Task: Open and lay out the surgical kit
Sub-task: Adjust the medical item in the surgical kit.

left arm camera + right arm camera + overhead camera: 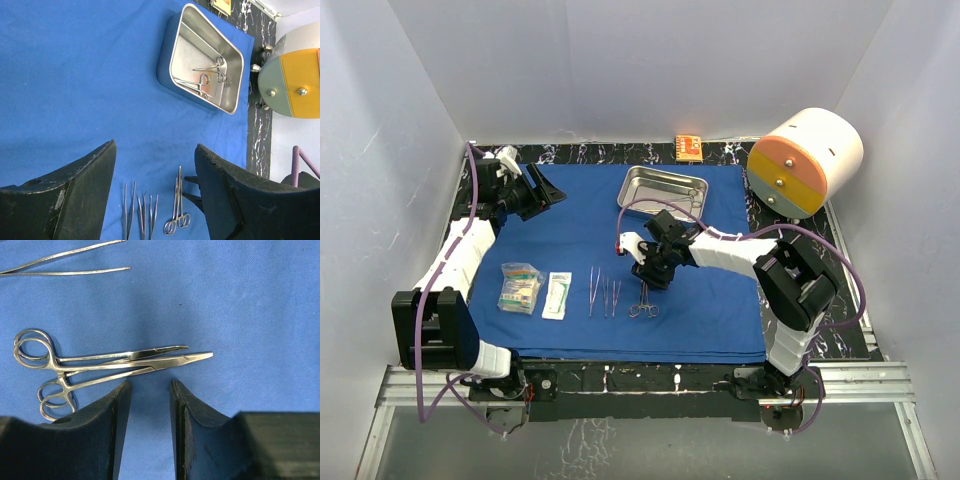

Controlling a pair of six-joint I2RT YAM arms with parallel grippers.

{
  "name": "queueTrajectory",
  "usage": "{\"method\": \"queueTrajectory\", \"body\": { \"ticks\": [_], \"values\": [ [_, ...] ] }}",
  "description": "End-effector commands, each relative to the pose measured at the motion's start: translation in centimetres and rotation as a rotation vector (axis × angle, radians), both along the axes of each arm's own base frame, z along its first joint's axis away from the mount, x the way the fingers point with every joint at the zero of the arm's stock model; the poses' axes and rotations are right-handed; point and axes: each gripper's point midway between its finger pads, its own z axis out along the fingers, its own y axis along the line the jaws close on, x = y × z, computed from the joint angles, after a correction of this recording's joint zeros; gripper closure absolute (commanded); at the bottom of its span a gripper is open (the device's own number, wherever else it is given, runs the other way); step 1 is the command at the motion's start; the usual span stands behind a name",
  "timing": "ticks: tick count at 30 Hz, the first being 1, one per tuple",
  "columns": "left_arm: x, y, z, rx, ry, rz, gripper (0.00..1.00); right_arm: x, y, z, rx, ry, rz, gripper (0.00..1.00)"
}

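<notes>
White-walled enclosure; black marbled table (840, 330) carries the royal-blue cloth wrap (570, 230), spread flat. Shiny rectangular steel tray (660, 185) sits at the cloth's far edge, with two steel clamps (207, 75) inside it. Along the near edge, left to right: two small clear packets (520, 287), slender steel forceps (603, 292), a pair of ring-handled clamps (100, 362). Right gripper (150, 385) hangs just above that pair, fingers narrowly apart, nothing between them. Left gripper (155, 145) is over the cloth's far-left corner, fingers wide apart, empty. Risks, as judged: the pair lies touching and crossed, so a nudge from the low fingertips would skew both or pucker the cloth, disturbing the forceps beside them. The tray clamps rest on slick steel; a pinch there may slip or shove the tray.
</notes>
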Motion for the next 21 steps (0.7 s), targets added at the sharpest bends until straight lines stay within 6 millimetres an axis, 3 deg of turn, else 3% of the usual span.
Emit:
{"method": "queueTrajectory", "body": {
  "ticks": [1,21],
  "values": [
    [-0.5,-0.1,1.9,-0.020,-0.051,-0.011,0.37,0.4,0.7,0.1,0.037,-0.006,-0.003,0.65],
    [-0.5,-0.1,1.8,-0.028,-0.047,-0.008,0.37,-0.2,1.7,0.3,0.072,0.031,-0.001,0.65]
  ]
}}
